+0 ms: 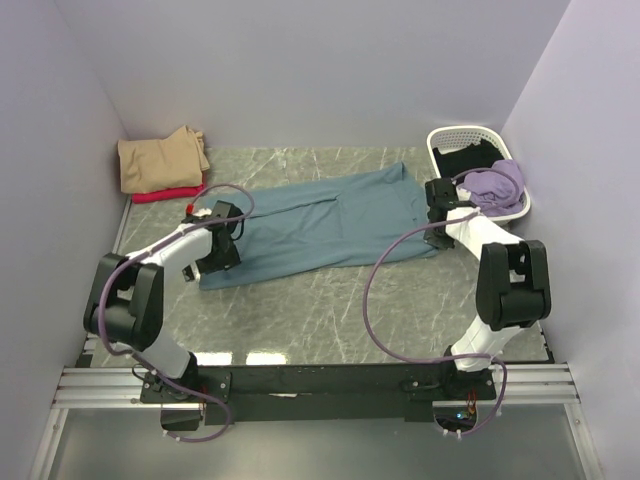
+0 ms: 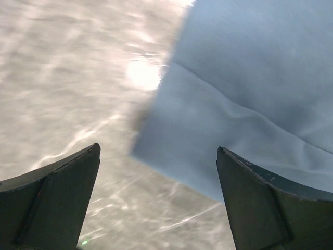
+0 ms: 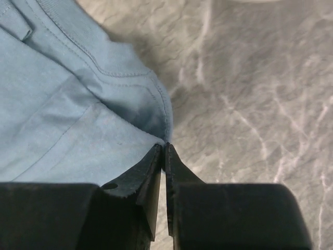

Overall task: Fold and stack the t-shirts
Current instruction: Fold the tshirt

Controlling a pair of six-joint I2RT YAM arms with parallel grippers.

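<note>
A large teal-blue t-shirt (image 1: 320, 225) lies spread flat across the middle of the table. My left gripper (image 1: 213, 262) hangs open over its near-left corner (image 2: 171, 146), one finger (image 2: 57, 198) above bare table and the other finger (image 2: 270, 208) above cloth, with nothing between them. My right gripper (image 1: 440, 222) is at the shirt's right end. In the right wrist view its jaws stand almost together, and the shirt's hem (image 3: 130, 94) comes to a point at my right gripper (image 3: 164, 146). A folded tan t-shirt (image 1: 160, 160) lies on a red t-shirt (image 1: 165, 195) at the back left.
A white lattice basket (image 1: 450, 135) stands at the back right, holding a lilac t-shirt (image 1: 497, 185) and a black t-shirt (image 1: 470, 160). Walls close in the left, back and right sides. Purple cables (image 1: 375, 275) loop off both arms above the table.
</note>
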